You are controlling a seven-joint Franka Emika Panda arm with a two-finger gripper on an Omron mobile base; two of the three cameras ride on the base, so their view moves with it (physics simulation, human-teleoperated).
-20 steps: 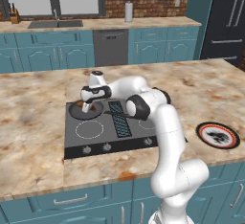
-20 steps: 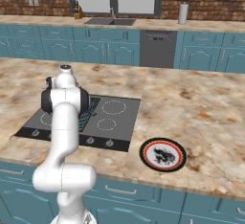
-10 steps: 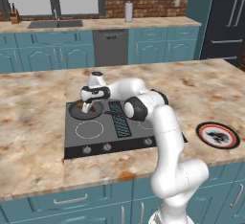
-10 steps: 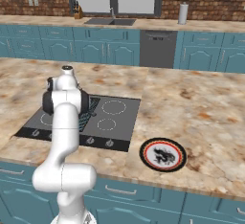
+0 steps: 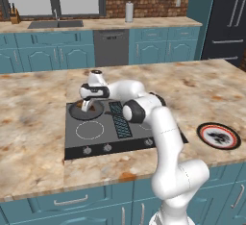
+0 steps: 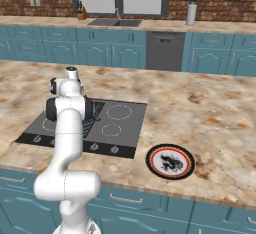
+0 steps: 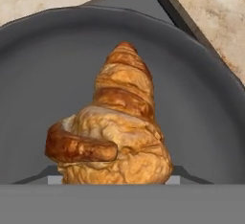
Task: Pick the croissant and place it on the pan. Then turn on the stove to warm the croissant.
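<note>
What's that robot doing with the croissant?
The white robot arm is reaching over the stove on the kitchen island, with its gripper down over the pan at the stove's back corner. From the hand view, the croissant is right in front of the gripper, with the grey pan all around it. The gripper looks closed on the croissant, ready to leave it in the pan. The stove knobs haven't been touched yet. A red-rimmed plate sits off to the side on the counter.

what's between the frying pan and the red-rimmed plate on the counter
In the left base view, the flat black cooktop with its ribbed grille strip, then bare marbled counter, lie between the dark grey pan and the red-rimmed plate; the white arm crosses there too.
</note>
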